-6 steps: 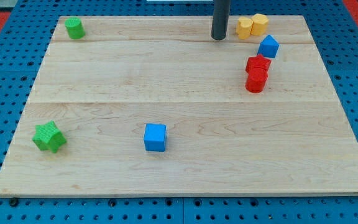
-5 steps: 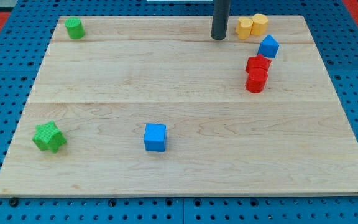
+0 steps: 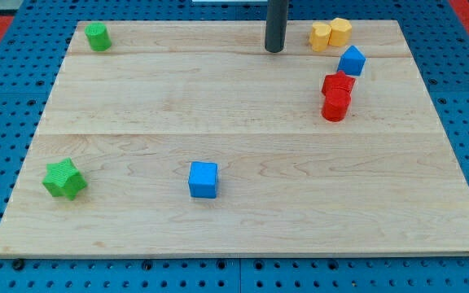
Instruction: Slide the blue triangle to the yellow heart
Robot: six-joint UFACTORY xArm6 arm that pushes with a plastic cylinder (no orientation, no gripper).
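Note:
The blue triangle [image 3: 351, 60] lies near the view's top right, just below and right of the yellow heart [image 3: 322, 36]. A yellow hexagonal block [image 3: 340, 31] touches the heart on its right. My tip [image 3: 275, 49] stands on the board at the view's top, left of the yellow heart and well left of the blue triangle, touching neither.
Two red blocks [image 3: 337, 94] sit close together just below the blue triangle. A blue cube [image 3: 203, 179] lies lower centre. A green star [image 3: 64, 179] lies at lower left and a green cylinder [image 3: 98, 37] at top left. The wooden board [image 3: 234, 228] rests on blue pegboard.
My tip has moved a little to the view's left, away from the yellow heart. No block has moved.

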